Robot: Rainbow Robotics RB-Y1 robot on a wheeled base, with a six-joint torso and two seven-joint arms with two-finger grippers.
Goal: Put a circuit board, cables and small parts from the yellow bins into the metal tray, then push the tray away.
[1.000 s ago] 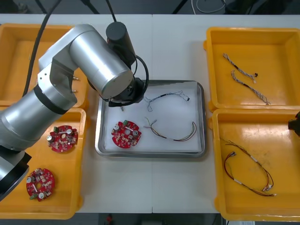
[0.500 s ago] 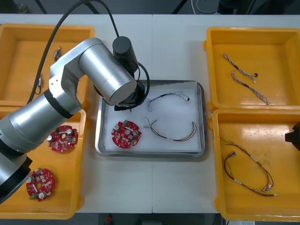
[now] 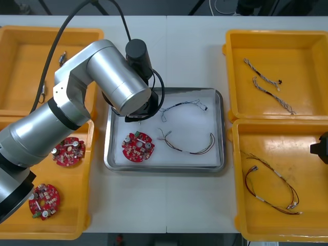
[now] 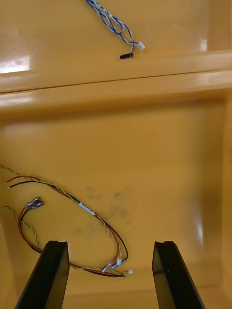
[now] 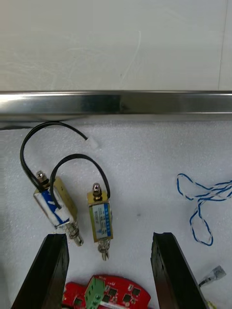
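Note:
My left arm (image 3: 115, 77) reaches over the far left part of the metal tray (image 3: 220, 128). In the left wrist view my left gripper (image 5: 111, 270) is open just above the tray's white inside. Two small metal parts (image 5: 54, 205) (image 5: 100, 219) with black wires lie loose just beyond its fingertips. A round red circuit board (image 3: 138, 146), a blue and white cable (image 3: 182, 106) and a red and yellow cable (image 3: 189, 145) lie in the tray. My right gripper (image 4: 111, 275) hangs open over the near right bin, above a red and yellow cable (image 4: 72, 227).
The near left yellow bin (image 3: 87, 154) holds two more circuit boards (image 3: 68, 151). Small metal parts (image 3: 62, 56) lie in the far left bin. The far right bin (image 3: 277, 36) holds blue and white cables (image 3: 266, 77); the near right bin holds red and yellow cables (image 3: 271, 184).
My left gripper has come close to the small metal parts, which still rest in the tray. The left arm shifted a little to the right.

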